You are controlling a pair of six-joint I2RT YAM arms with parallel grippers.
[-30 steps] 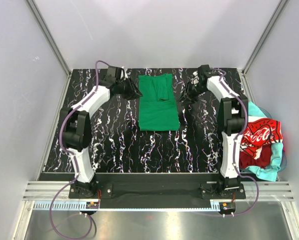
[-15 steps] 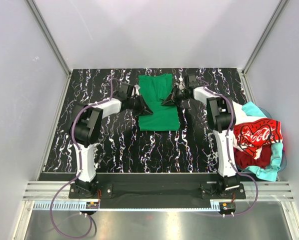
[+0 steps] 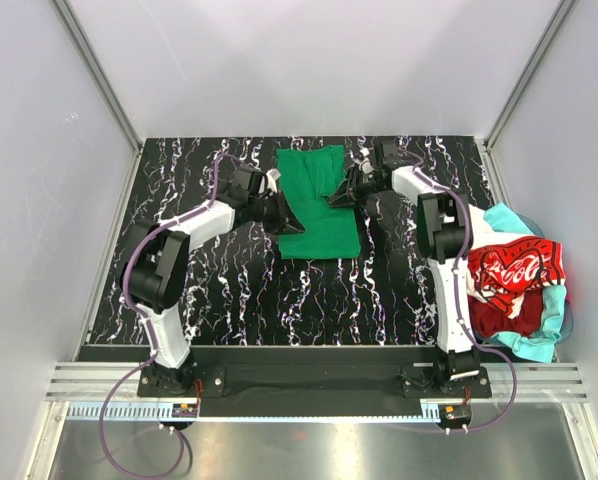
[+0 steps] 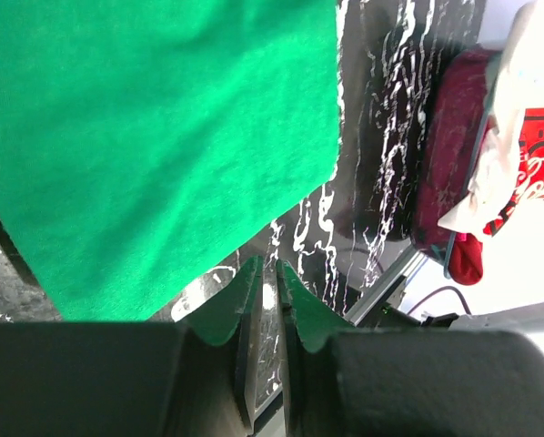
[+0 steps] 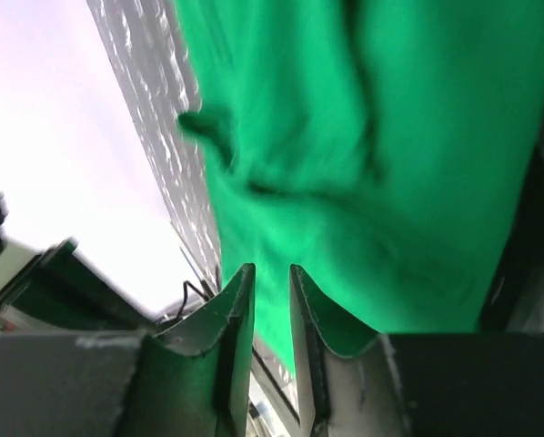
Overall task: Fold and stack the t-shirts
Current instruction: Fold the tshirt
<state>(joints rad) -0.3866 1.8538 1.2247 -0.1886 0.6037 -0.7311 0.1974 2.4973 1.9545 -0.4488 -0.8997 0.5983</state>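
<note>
Green t-shirt: I see the green t-shirt lying flat on the black marbled desk. It sits in the far middle, folded into a long narrow strip running away from the arm bases.
Upper part of the shirt: in the overhead view the cloth is rumpled there, with a raised fold between my two hands.
Left hand: my left hand is still above the shirt, over the left part of its near half.
Left hand, fingers: the wrist camera shows the two fingers close together with only a slim slot between them. Marbled desk shows through that slot, and the shirt's edge runs right up to the fingertips. I cannot tell whether any cloth is pinched.
Right hand: my right hand is at the shirt's right edge, a little farther up than the left one.
Right hand, fingers: its wrist camera also shows a narrow gap, with wrinkled green cloth just beyond the tips. I cannot tell whether it has a grip.
Waiting pile: the other shirts are heaped off the desk's right edge, beside the right arm.
Pile, top: the red Coca-Cola t-shirt, with its white script facing up.
Pile, underneath: the turquoise t-shirt sticks out along the pile's right and near sides.
Pile, white: the left wrist view shows a white t-shirt bunched against the red one.
</note>
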